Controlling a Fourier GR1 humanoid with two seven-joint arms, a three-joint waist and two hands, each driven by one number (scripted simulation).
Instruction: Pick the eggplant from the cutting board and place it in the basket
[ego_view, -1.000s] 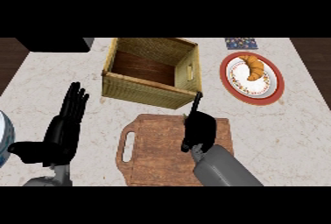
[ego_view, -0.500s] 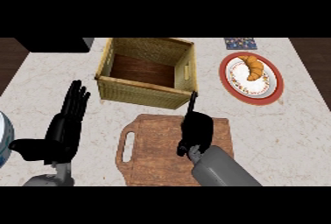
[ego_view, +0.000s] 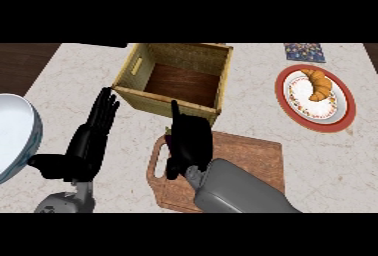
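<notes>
- The square woven wicker basket (ego_view: 177, 80), with its dark wooden floor, stands on the pale marbled bench (ego_view: 74, 75); every place below is given from this basket.
- Just in front of the basket's near wall lies the brown wooden cutting board (ego_view: 251, 155), its handle slot on the left end.
- The robot's right hand (ego_view: 190, 142) sits over the board's left part, directly before the basket's near right corner — one finger points straight up toward the basket wall while the others are curled downward round something.
- A sliver of dark purple eggplant (ego_view: 170, 142) shows at the left edge of that hand, above the board and close to the basket's front wall; the rest of it is hidden by the hand, and it is outside the basket.
- The left hand (ego_view: 85, 145) rests to the basket's front left, fingers straight and upright, holding nothing.
- To the basket's right, well apart, a round red-rimmed white plate (ego_view: 316, 97) carries a golden croissant (ego_view: 320, 84).
- Beyond that plate, a small patterned dark square (ego_view: 304, 51) lies on the bench.
- Far to the basket's left front, a white round bowl (ego_view: 15, 130) is cut by the view's edge.
</notes>
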